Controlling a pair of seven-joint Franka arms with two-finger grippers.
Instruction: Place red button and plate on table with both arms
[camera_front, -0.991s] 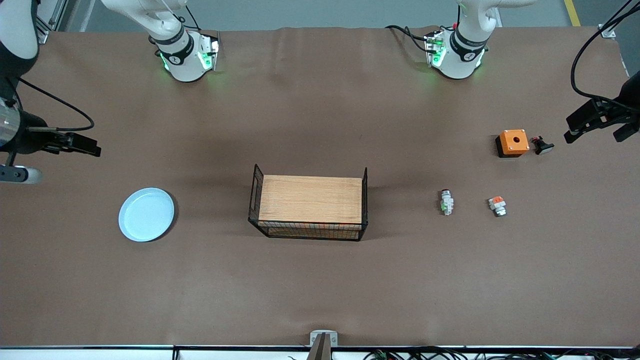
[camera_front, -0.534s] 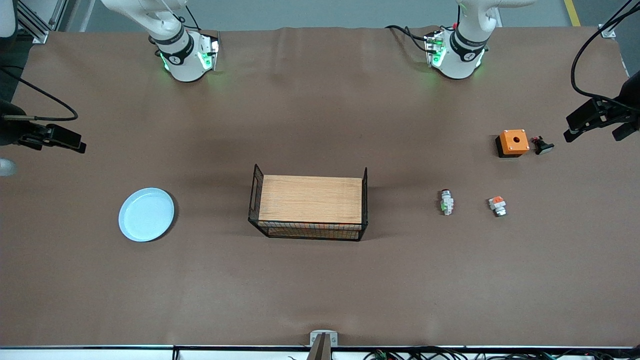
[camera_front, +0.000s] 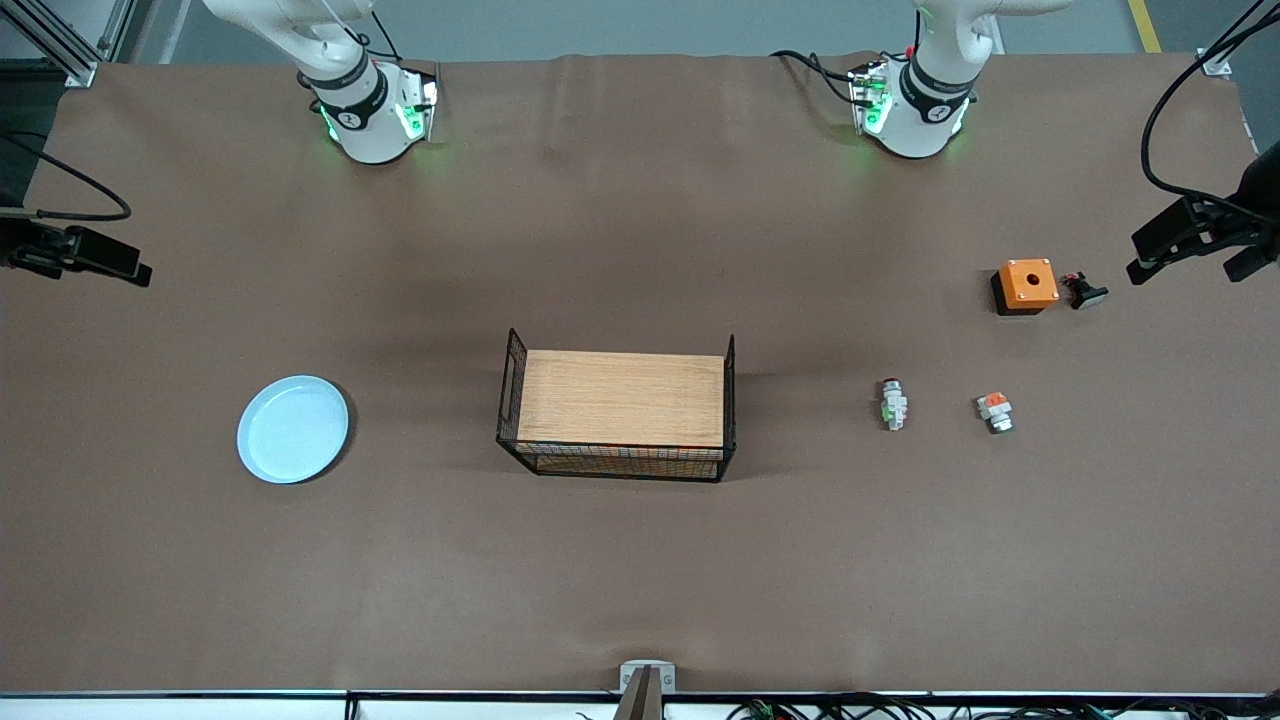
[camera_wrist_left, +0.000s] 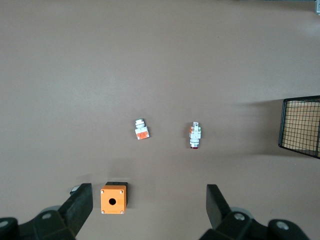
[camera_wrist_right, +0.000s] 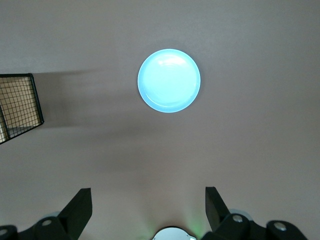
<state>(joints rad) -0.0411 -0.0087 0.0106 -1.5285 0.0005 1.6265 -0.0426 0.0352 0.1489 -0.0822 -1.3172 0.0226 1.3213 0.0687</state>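
The pale-blue plate (camera_front: 293, 428) lies flat on the brown table (camera_front: 640, 580), toward the right arm's end; it also shows in the right wrist view (camera_wrist_right: 169, 80). The red button (camera_front: 893, 404), a tiny white and silver part with a green mark, lies on the table toward the left arm's end and shows in the left wrist view (camera_wrist_left: 195, 136). My right gripper (camera_front: 120, 265) is open and empty, up over the table's edge at its end (camera_wrist_right: 148, 205). My left gripper (camera_front: 1185, 262) is open and empty, up over the table beside the orange box (camera_wrist_left: 147, 207).
A wood-topped black wire rack (camera_front: 620, 410) stands mid-table. An orange box (camera_front: 1026, 286) and a black button piece (camera_front: 1085, 291) lie near the left gripper. A white piece with an orange top (camera_front: 995, 411) lies beside the red button.
My right gripper has drawn back toward the table's end and away from the plate, and more of its arm has left the view. The left arm has barely moved.
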